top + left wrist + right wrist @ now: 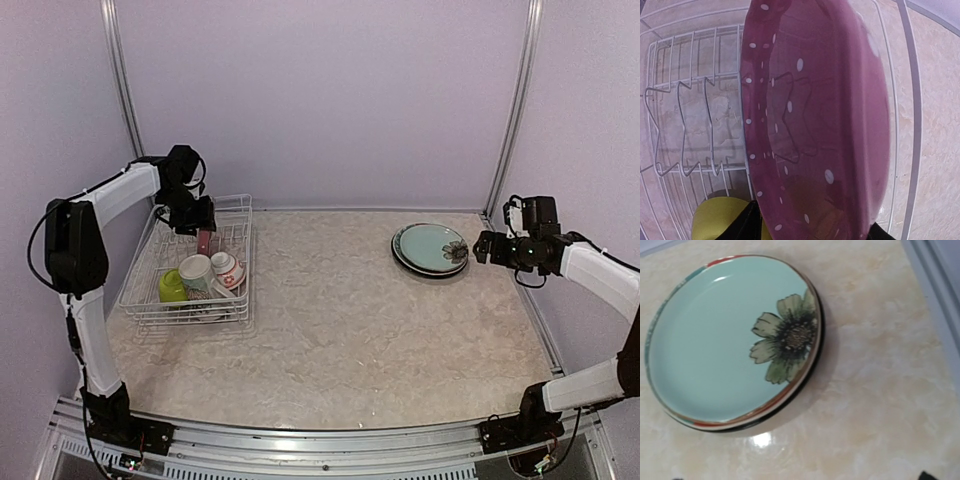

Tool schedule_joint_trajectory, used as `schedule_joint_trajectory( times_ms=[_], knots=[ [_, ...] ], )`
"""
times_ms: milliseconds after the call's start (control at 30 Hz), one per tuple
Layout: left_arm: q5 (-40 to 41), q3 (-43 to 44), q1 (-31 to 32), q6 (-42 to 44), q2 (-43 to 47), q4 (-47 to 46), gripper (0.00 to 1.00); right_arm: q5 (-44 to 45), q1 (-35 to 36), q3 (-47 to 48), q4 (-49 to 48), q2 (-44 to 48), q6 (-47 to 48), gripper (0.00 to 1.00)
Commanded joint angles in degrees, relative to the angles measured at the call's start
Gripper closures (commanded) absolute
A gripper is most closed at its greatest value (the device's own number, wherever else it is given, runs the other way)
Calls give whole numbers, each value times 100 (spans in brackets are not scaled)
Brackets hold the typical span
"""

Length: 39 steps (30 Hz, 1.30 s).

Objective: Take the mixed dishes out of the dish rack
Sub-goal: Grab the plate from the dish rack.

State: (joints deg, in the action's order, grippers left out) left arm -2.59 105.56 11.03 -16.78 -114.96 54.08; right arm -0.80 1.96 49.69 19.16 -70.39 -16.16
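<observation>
The white wire dish rack [240,213] stands at the table's left. A pink polka-dot plate [815,125] stands on edge in its slots, also showing as a pink sliver [204,241] from above. My left gripper [195,222] reaches down over it, with one dark finger [745,222] closing in on each side of the plate. Lower in the rack lie a lime-green bowl [172,286], a cream mug [196,272] and a small white-and-red bowl [228,268]. My right gripper [480,247] hovers open and holding nothing, just right of a teal flower plate [725,340] stacked on a black plate [807,382].
Bare upright wire slots [685,125] stand left of the pink plate. The plate stack [430,248] sits at the back right, near the metal frame post [510,130]. Purple walls close in the table on three sides.
</observation>
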Motion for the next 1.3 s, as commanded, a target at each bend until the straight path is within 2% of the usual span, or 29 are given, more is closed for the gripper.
schedule_joint_trajectory(
  times_ms=[0, 167, 367, 533, 1000, 1267],
  knots=[
    [316, 220, 104, 270, -148, 86, 49, -260, -42, -92, -197, -16, -44, 0],
    [566, 380, 204, 409, -284, 124, 55, -299, -46, -143, -261, -31, -76, 0],
    [808, 532, 247, 513, -373, 126, 54, -341, -46, -214, -307, -91, -106, 0],
    [838, 615, 285, 569, -473, 159, 57, -386, -46, -213, -322, -111, -132, 0],
    [741, 633, 297, 674, -384, 156, 85, -424, -44, -224, -331, -100, -150, 0],
    [398, 611, 179, 703, -86, 135, 92, -398, -46, -129, -249, -89, -123, 0]
  ],
)
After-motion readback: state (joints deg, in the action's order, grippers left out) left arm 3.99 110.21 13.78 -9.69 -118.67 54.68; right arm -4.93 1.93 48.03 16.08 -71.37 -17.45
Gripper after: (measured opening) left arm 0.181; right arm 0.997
